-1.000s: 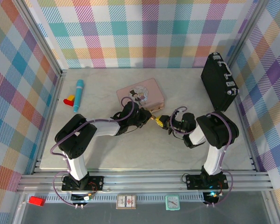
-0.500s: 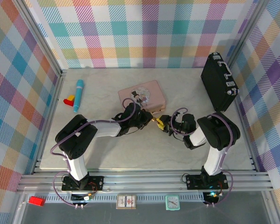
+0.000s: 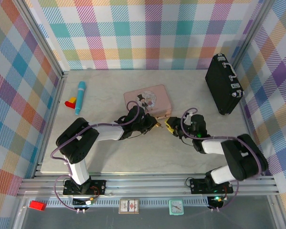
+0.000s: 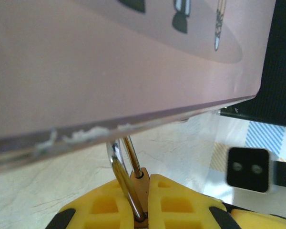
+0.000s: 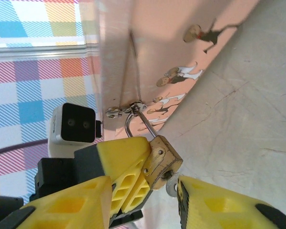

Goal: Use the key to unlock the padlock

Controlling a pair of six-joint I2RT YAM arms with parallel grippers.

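The small brass padlock (image 5: 164, 160) hangs by its silver shackle (image 5: 133, 121) from the hasp of the pink tin (image 3: 148, 100). My left gripper (image 4: 145, 183) is shut on the padlock's body (image 4: 142, 191), with the shackle (image 4: 126, 160) rising to the tin's edge. The key (image 5: 171, 187) sticks out of the padlock's bottom, and only its silver head shows. My right gripper (image 5: 143, 191) is open, its yellow fingers (image 5: 219, 205) on either side of the key head without gripping it. In the top view the two grippers (image 3: 155, 125) (image 3: 170, 126) meet nose to nose in front of the tin.
A black case (image 3: 223, 85) stands upright at the back right. A teal marker (image 3: 80, 97) and small red and yellow blocks (image 3: 70, 101) lie at the back left. The plaid walls close the table on three sides.
My right gripper has opened and let go of the key. The right arm's elbow has swung out to the right. The tin has shifted slightly to the right.
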